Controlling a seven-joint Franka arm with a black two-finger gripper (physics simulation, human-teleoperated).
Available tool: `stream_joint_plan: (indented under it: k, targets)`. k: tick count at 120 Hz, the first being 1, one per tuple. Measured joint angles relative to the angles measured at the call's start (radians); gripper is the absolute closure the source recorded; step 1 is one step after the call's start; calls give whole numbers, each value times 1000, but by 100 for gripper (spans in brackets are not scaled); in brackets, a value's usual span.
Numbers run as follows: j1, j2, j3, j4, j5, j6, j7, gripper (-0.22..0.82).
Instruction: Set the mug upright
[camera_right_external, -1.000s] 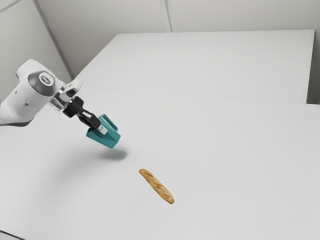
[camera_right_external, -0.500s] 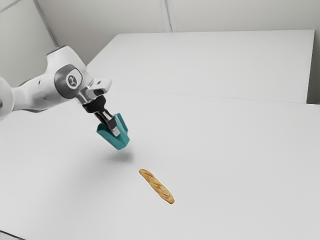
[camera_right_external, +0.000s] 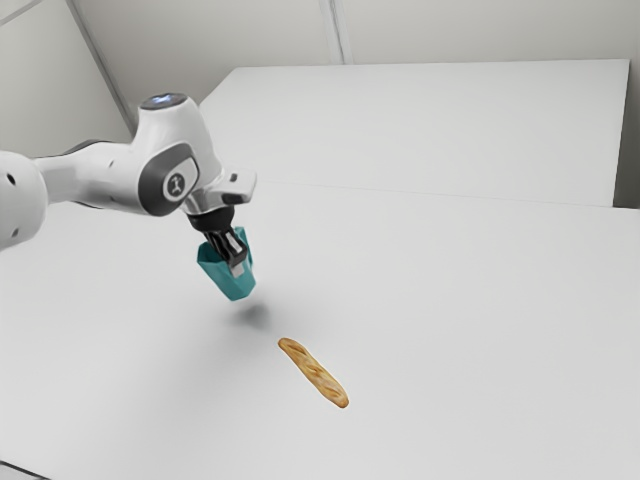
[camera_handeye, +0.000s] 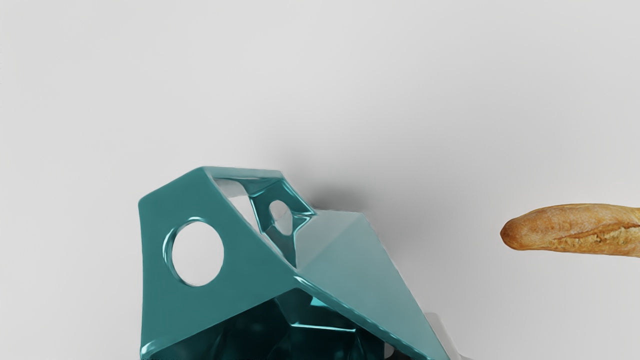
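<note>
White, smooth worktop (camera_right_external: 470, 320), pale-walled room (camera_right_external: 480, 30); round logo (camera_right_external: 176, 184) on white arm (camera_right_external: 95, 178); black two-finger end effector (camera_right_external: 237, 267) grasps tilted, teal, faceted mug (camera_right_external: 228, 284) aloft.

A golden-brown baguette (camera_right_external: 314, 373) lies flat on the white table (camera_right_external: 480, 300), aslant in the exterior view — its farther end toward that view's left, its nearer end toward the right; several slashes cross its crust, and the wrist view shows one rounded, darker-browned tip and a long split with paler, rough crumb inside; a fine seam (camera_right_external: 400, 192) runs across the table's pale top; behind stands a light grey back wall (camera_right_external: 480, 30) with an upright strip (camera_right_external: 337, 30); a side wall (camera_right_external: 40, 80) meets it at the exterior view's left — along a darker, slanting line.
</note>
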Motion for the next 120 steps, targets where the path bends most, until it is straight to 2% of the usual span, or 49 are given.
stream_joint_plan:
  k: [38,68,120]
  targets:
    - [84,-33,-3,-84,25,54,-122,78]
    - [52,-35,-3,-127,28,105,-185,78]
    - [55,-24,-5,-148,29,168,-251,78]
